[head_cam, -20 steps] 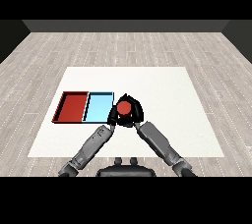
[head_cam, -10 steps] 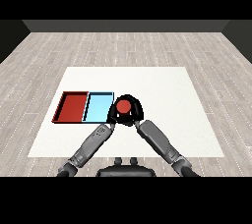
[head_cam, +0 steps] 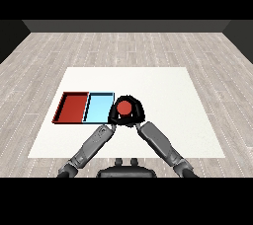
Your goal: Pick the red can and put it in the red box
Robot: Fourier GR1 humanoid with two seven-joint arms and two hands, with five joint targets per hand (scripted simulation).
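Observation:
The red can (head_cam: 124, 107) stands upright just right of the light blue tray (head_cam: 98, 109), close to its right rim. My right hand (head_cam: 137, 113) is curled round the can from the right and behind, shut on it. My left hand (head_cam: 112, 117) sits against the can's left side, by the blue tray's near right corner, and merges with the dark shape of the other hand. The red tray (head_cam: 72, 108) lies left of the blue one, with nothing in it.
The two trays lie side by side on the left part of the white table (head_cam: 168, 95). Both forearms meet in front of the can. Wooden floor surrounds the table.
The can and my right hand have stayed in the same spot, next to the light blue tray. The left hand has barely moved.

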